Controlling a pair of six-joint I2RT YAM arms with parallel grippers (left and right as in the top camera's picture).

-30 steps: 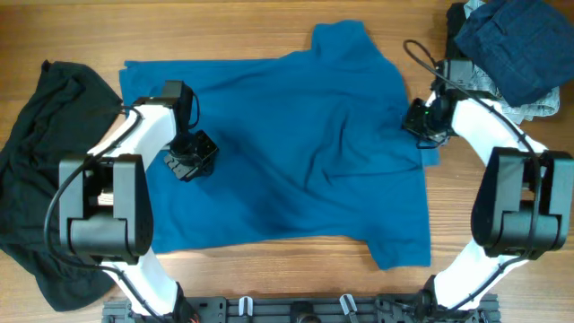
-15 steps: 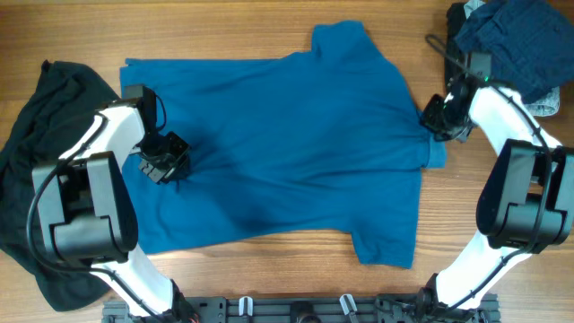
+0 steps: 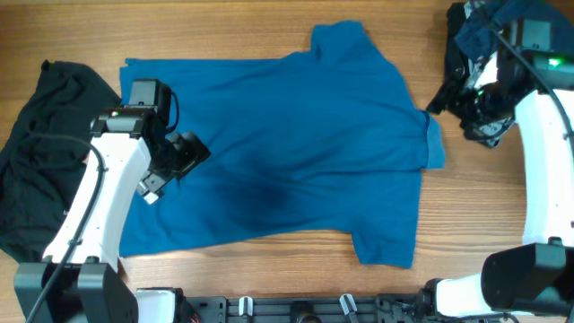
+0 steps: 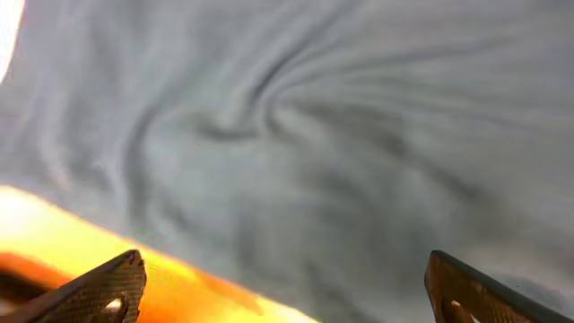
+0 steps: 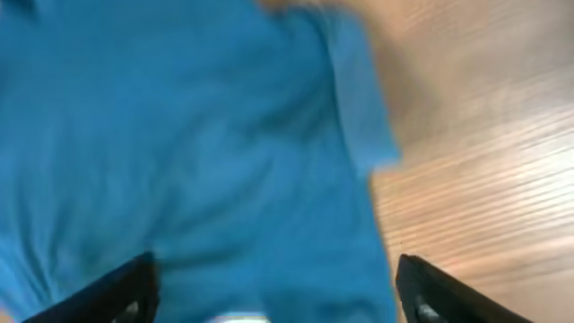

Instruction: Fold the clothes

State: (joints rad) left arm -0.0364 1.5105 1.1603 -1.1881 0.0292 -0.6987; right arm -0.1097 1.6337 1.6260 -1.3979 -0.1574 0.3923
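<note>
The left gripper [image 3: 179, 157] hangs over the shirt [image 3: 296, 135], the right gripper [image 3: 448, 97] beside its sleeve; both jaws spread, empty.

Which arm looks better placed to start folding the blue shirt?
Probably the left. The left gripper, open, hangs right over the shirt, near one edge. The right gripper, also open, sits beyond the shirt's other edge, over the table.

left arm [image 3: 100, 202], right arm [image 3: 543, 148]: white shells, black joints | cables [image 3: 172, 106]: black, looped | left hand [image 4: 287, 296], right hand [image 5: 278, 289]: dark fingers | green light [image 3: 549, 63]
</note>
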